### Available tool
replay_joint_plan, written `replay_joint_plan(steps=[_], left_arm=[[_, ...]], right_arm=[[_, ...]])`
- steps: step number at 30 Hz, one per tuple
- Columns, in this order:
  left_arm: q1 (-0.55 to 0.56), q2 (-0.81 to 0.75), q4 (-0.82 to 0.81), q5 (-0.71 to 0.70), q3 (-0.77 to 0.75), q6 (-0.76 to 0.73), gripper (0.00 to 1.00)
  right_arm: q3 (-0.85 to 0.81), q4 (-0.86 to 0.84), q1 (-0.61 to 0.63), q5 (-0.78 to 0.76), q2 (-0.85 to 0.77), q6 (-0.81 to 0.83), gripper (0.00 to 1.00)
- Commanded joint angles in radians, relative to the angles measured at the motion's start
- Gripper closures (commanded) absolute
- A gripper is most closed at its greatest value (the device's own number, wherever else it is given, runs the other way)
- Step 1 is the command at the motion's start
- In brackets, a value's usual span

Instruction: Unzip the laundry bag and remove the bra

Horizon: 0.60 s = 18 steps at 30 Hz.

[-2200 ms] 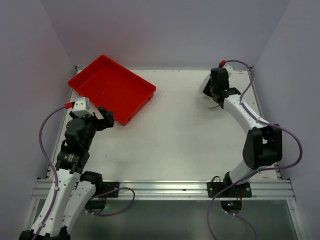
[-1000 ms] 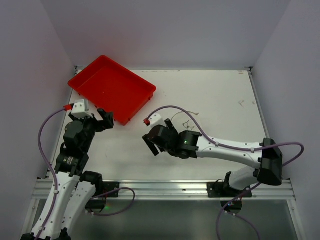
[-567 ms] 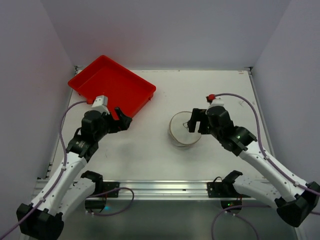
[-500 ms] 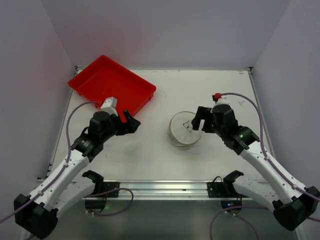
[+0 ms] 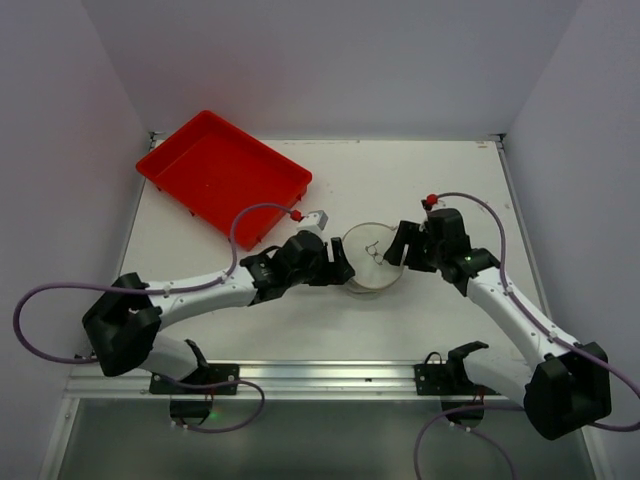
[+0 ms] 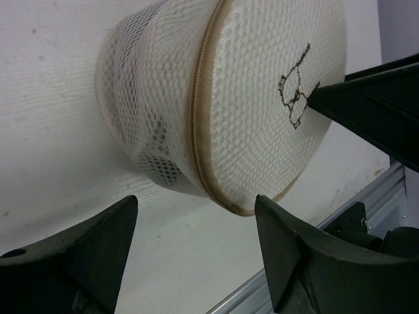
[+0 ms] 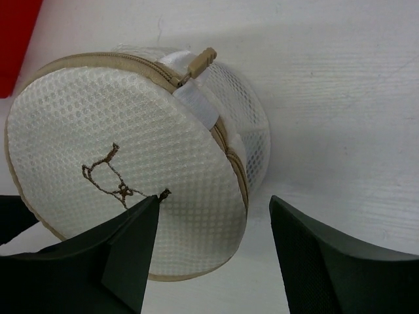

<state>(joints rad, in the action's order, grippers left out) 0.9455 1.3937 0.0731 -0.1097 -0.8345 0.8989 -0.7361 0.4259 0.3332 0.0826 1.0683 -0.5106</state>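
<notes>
Both arms reach inward, tips facing each other.
The left arm (image 5: 200, 290) stretches low across the worktop, left pincer (image 5: 343, 264) spread wide. The right arm (image 5: 510, 310) is bent, right pincer (image 5: 397, 247) equally wide.

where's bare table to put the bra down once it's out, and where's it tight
Bare table lies behind the laundry bag, between the red tray and the right wall, and along the near edge in front of it. The tray holds nothing visible. Crowded: the middle, where the left gripper and right gripper flank the bag.
</notes>
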Motion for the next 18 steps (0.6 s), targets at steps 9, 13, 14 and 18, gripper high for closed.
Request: replay_joint_plan(steps=[9, 13, 14, 18], left_arm=[[-0.008, 0.151, -0.125, -0.1, -0.106, -0.004, 0.7], [-0.066, 0.154, -0.115, -0.084, -0.138, -0.077, 0.88], [-0.082, 0.154, -0.119, -0.073, -0.143, -0.095, 0.9], [-0.171, 0.172, -0.154, 0.022, -0.178, -0.222, 0.91]], right_arm=[[0.144, -0.194, 0.0, 0.225, 0.016, -0.006, 0.83], [0.213, -0.217, 0.032, 0.298, -0.068, -0.074, 1.0], [0.225, -0.225, 0.05, 0.298, -0.086, -0.095, 1.0], [0.274, -0.292, 0.214, 0.255, -0.159, -0.282, 1.0]])
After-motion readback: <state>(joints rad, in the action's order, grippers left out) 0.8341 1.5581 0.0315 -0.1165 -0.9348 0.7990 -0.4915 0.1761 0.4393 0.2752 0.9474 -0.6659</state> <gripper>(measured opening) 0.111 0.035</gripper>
